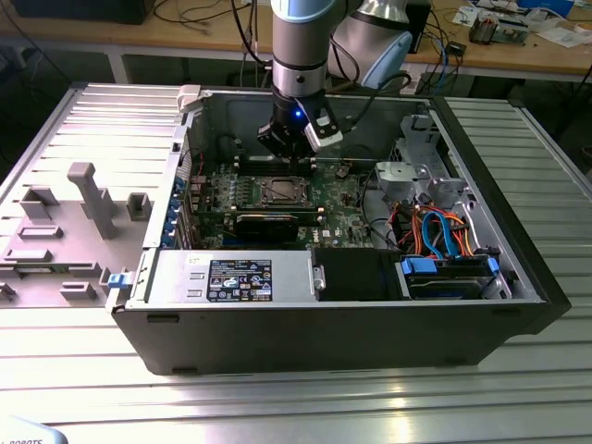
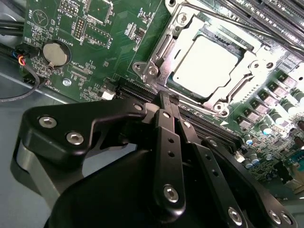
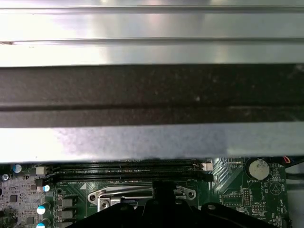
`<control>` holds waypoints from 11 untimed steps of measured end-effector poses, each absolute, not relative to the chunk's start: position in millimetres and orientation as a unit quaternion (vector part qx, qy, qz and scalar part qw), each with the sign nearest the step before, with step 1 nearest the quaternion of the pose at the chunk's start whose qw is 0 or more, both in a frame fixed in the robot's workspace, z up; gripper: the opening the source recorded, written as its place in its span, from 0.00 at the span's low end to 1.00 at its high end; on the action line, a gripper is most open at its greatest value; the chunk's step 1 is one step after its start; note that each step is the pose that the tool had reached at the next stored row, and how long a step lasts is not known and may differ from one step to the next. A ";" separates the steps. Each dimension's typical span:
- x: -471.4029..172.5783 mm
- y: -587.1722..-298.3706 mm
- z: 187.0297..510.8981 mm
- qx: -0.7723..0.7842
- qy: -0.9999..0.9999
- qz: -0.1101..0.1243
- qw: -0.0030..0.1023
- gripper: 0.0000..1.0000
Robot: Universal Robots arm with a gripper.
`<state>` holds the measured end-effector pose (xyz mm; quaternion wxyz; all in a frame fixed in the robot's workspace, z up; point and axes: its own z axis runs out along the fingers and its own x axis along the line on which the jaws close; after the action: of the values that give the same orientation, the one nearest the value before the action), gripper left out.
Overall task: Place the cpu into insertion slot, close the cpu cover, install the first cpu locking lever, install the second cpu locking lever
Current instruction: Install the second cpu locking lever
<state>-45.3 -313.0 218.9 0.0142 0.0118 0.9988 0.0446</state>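
Gripper (image 2: 167, 100): fingers pressed together, holding nothing, poised just above the socket's edge.
Cpu (image 2: 207, 61): seated flat in the insertion slot (image 2: 161, 50) amid the green motherboard (image 2: 102, 52).
Cpu cover (image 2: 247, 81): lying closed around the chip.
Coin battery (image 2: 56, 53): at 9 o'clock of the socket in the second wrist view.
Computer case (image 1: 324, 333): open on the metal table (image 1: 277, 407).

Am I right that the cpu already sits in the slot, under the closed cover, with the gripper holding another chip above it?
Not quite: in the second wrist view the gripper holds nothing, its fingers closed together. The cpu does sit in the slot under the closed cover.
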 end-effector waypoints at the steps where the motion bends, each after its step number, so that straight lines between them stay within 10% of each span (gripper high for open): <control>1: -45.3 -313.1 218.9 0.012 0.999 0.045 0.014 0.11; 11: -45.3 -314.4 219.0 0.012 0.999 0.045 0.014 0.11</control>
<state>-45.3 -314.4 219.0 0.0142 0.0117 0.9988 0.0446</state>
